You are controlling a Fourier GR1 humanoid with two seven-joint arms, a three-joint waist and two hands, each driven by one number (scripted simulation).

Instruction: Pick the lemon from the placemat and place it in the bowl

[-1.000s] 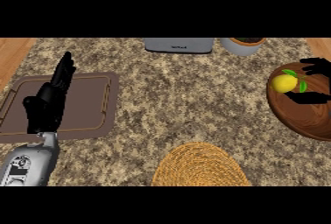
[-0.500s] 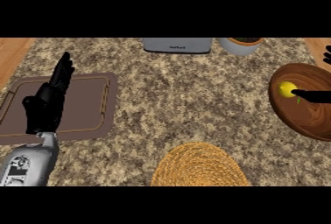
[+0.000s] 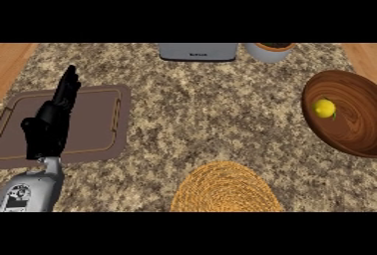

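Right hand gone (lemon (image 3: 324,108) released).

Counter top (image 3: 206,99): speckled stone, granite-like, mottled brown and grey, matt. Side strips (image 3: 15,55): pale wood, smooth.
Bowl (image 3: 352,114): dark wood with visible grain, faint sheen.
Lemon (image 3: 324,108): yellow rind, smooth, slightly glossy.
Placemat (image 3: 227,189): woven straw or wicker, coarse, golden, ridged in rings.
Tray (image 3: 95,119): brown, matt, smooth, possibly plastic or rubber, with a thin lighter line near its rim.
Appliance (image 3: 199,51): grey, brushed metal look.
Pot (image 3: 270,51): pale grey, smooth, perhaps ceramic.
Left hand (image 3: 53,122): black, matt, plastic-looking; forearm (image 3: 29,191): grey, smooth casing.
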